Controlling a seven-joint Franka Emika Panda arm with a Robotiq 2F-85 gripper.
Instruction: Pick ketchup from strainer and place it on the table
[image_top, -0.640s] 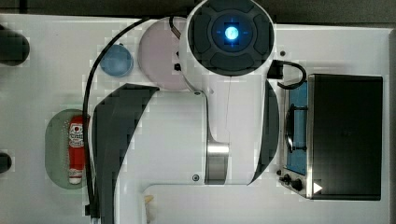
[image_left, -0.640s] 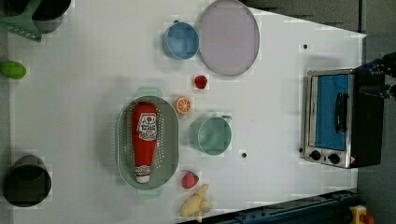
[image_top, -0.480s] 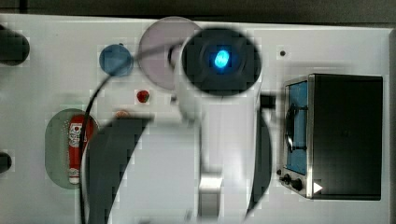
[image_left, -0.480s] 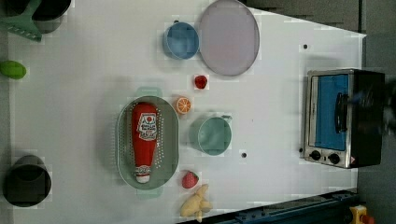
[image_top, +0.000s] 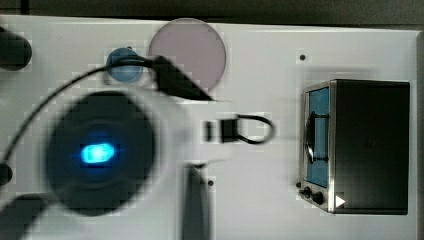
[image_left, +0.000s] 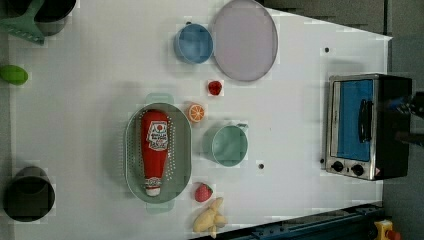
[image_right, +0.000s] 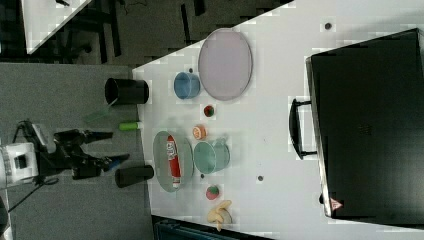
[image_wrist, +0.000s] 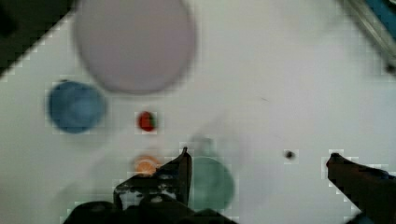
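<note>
The ketchup (image_left: 154, 150), a slim red bottle with its white cap toward the left view's bottom, lies lengthwise inside the pale green strainer (image_left: 132, 155). In the right view the ketchup (image_right: 173, 162) rests in the strainer (image_right: 161, 161) near the table's edge. My gripper (image_right: 112, 146) hangs high above the scene, well apart from the bottle, open with nothing between its fingers. In the wrist view the gripper (image_wrist: 259, 158) has its dark fingers (image_wrist: 182, 170) spread wide over the white table (image_wrist: 280, 84). In the top view my blurred arm (image_top: 100, 155) covers the strainer's area.
A teal cup (image_left: 229, 145), an orange slice (image_left: 196, 112) and two strawberries (image_left: 215, 87) (image_left: 202, 192) lie beside the strainer. A blue cup (image_left: 194, 43) and lilac plate (image_left: 245, 40) sit further off. A toaster oven (image_left: 367, 127) stands at the left view's right. A black cup (image_left: 27, 195) stands near the edge.
My arm has swung quickly toward the top view's left and now covers the strainer there. The ketchup has not moved in the strainer.
</note>
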